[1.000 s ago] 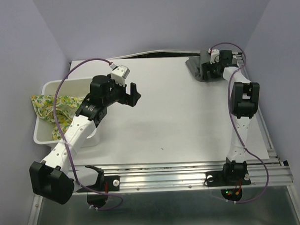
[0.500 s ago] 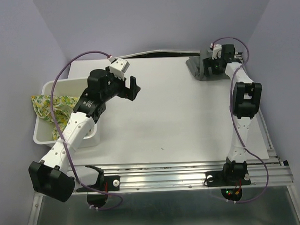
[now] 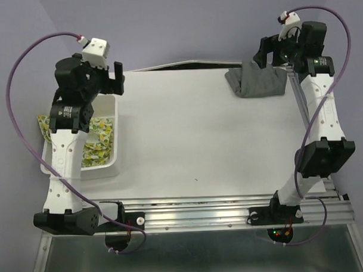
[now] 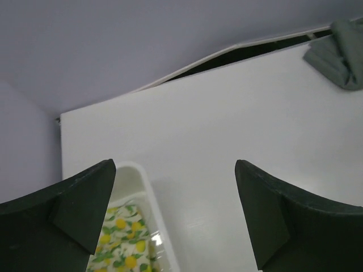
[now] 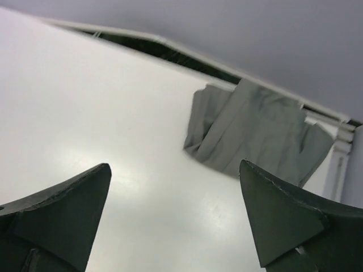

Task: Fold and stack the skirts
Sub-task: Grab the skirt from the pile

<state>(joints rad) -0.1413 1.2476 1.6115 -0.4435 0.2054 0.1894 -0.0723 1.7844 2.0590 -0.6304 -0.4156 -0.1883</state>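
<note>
L arm reared up, left gripper (image 3: 112, 79) high over basket (image 3: 116, 133) far end, jaws wide, empty. R arm stretched tall, right gripper (image 3: 271, 51) above grey skirt (image 3: 257, 81), wide, empty.

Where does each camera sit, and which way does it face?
Top external: fixed above and behind the bases, looking down on the table; left arm and right arm show whole.
Left wrist: on the raised left arm, facing the far edge over the basket and lemon-print skirt; its open jaws frame the bottom.
Right wrist: on the raised right arm, facing the grey skirt at the far edge; open jaws at the bottom corners.
Shared: both wrist views catch the grey skirt.
</note>
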